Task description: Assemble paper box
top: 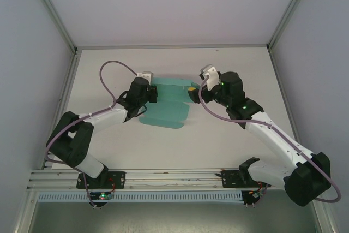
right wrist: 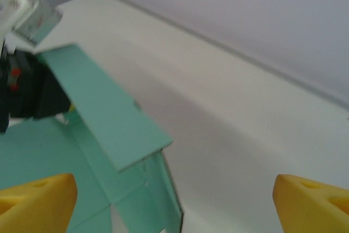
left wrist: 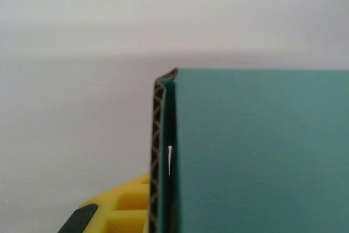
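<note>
Paper box (top: pixel 163 108): part-formed, one panel raised, other flaps flat on worktop (top: pixel 218 140). Left hand (top: pixel 152 94) pinching a folded edge; right hand (top: pixel 192 95) spread, empty. Most folding outstanding.

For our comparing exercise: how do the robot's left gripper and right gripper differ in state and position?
The left gripper is shut on the paper box's edge; the right gripper is open, holding nothing. The left gripper is at the box's left end; the right gripper faces its right end. Both have yellow fingers.
</note>
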{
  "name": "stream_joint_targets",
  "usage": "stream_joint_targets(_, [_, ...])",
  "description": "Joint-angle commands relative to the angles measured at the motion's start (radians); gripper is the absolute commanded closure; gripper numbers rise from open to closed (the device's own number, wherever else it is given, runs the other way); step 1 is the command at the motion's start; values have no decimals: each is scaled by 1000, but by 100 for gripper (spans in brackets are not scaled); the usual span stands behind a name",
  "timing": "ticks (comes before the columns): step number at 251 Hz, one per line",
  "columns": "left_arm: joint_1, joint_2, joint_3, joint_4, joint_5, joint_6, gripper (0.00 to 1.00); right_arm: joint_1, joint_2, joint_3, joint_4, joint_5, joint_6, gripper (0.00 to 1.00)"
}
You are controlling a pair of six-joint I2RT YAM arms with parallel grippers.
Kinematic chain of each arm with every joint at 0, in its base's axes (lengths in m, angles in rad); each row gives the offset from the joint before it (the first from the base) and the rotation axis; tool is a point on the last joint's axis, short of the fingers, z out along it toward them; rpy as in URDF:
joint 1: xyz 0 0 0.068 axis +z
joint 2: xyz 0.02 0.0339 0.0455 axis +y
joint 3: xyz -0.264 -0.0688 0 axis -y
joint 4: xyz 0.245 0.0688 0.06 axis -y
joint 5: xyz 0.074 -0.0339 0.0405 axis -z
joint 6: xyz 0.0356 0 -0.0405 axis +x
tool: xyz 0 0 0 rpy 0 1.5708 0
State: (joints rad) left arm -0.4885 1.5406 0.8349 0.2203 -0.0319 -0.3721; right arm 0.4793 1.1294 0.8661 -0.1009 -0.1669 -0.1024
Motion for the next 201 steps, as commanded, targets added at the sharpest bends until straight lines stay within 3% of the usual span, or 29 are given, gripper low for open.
stream_joint_targets(1, [16, -42, 24, -93, 95, -50, 100, -14, 32, 0, -71, -126, 6, 10])
stream_joint_targets(30, [19, -62, 37, -133, 136, -69, 100, -16, 82, 30, -69, -148, -8, 17])
stream_joint_targets(50, [20, -71, 35, -133, 162, -79, 100, -16, 111, 48, -63, -175, -10, 31])
stream_joint_targets(84, [25, -68, 37, -147, 138, -93, 100, -17, 129, 50, -26, -181, 13, 78])
stream_joint_targets(108, [35, -57, 51, -171, 89, -119, 100, -16, 117, 54, -25, -177, 24, 100])
stream_joint_targets(131, [42, -21, 114, -303, -85, -166, 94, -6, 95, 56, -25, -148, 24, 100])
stream_joint_targets(159, [47, 39, 194, -460, -269, -222, 94, 18, 66, 50, -25, -66, 27, 100])
stream_joint_targets(201, [48, 114, 276, -594, -413, -234, 100, 45, 57, 50, -7, -32, 30, 100])
